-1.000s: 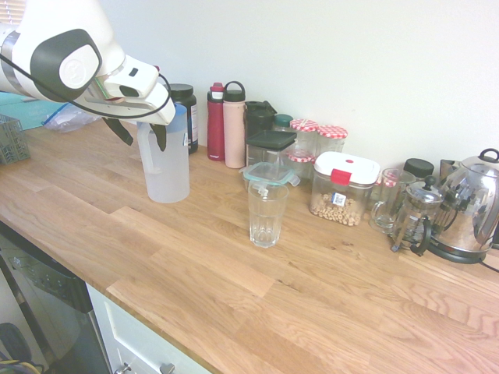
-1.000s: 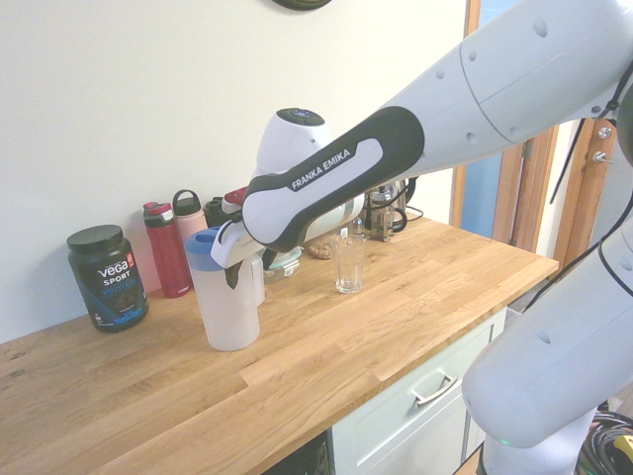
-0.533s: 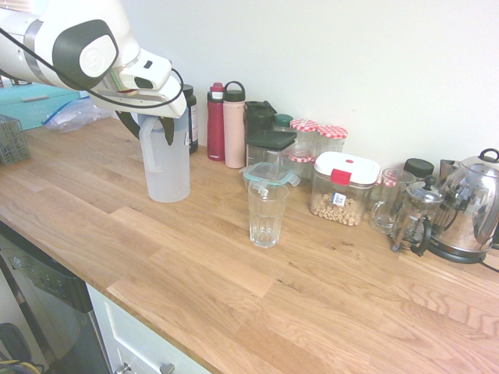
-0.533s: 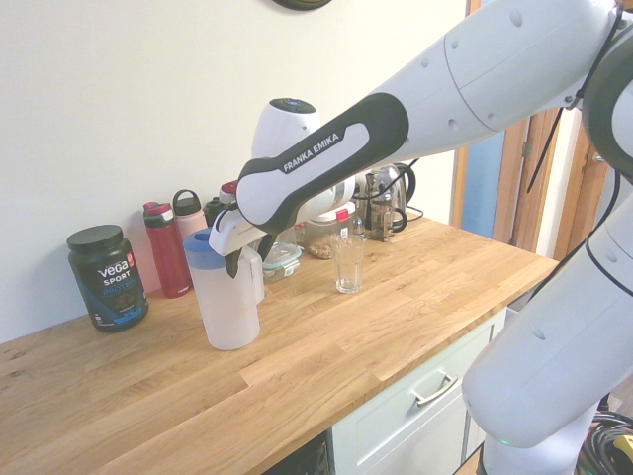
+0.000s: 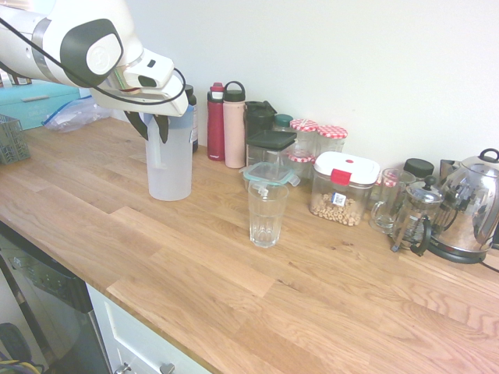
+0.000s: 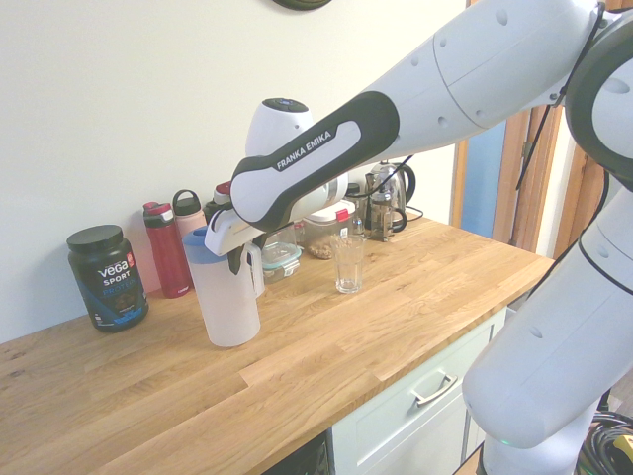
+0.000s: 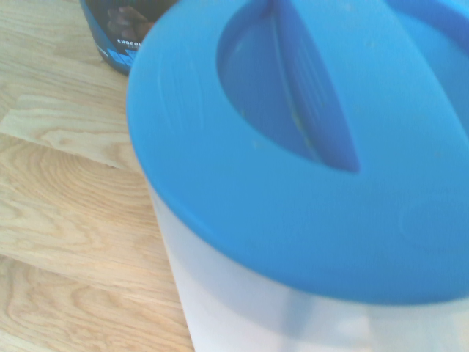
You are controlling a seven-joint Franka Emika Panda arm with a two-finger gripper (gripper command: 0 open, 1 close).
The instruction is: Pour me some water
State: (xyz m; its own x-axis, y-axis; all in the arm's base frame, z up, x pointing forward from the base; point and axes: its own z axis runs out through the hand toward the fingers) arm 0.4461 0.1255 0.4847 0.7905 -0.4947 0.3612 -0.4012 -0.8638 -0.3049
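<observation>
Nearest in the first exterior view, lower half of the frame: bare stretch of light oak plank tabletop (image 5: 234, 288), white cabinet fronts below its front edge. Centre of that frame: clear ribbed drinking glass (image 5: 267, 212), upright, apparently empty, standing alone and well apart from the pitcher. Left of centre: translucent white plastic pitcher with a blue lid (image 5: 169, 160), upright on the tabletop, base flat on the wood. Directly over its handle side, upper left of the frame: white two-finger gripper (image 5: 153, 128), angled steeply downward, dark fingers (image 5: 163, 129) straddling the pitcher handle; partly closed around it, firm contact not discernible, so gripping or not cannot be told. Same arrangement in the second exterior view, left of centre: gripper (image 6: 237, 259) at the handle of the pitcher (image 6: 226, 297), glass (image 6: 348, 263) further right. Wrist view filled mostly by the blue lid (image 7: 308, 161), oak grain at left. Further back along the wall, left to right: black protein powder tub (image 6: 107, 276), red metal bottle (image 5: 216, 121), pale pink bottle (image 5: 234, 125), dark containers, jars with red checked lids (image 5: 318, 136), clear storage box of ring-shaped cereal with a white lid (image 5: 343, 187), glass French press (image 5: 417, 214), polished steel kettle (image 5: 472, 206) at far right.
</observation>
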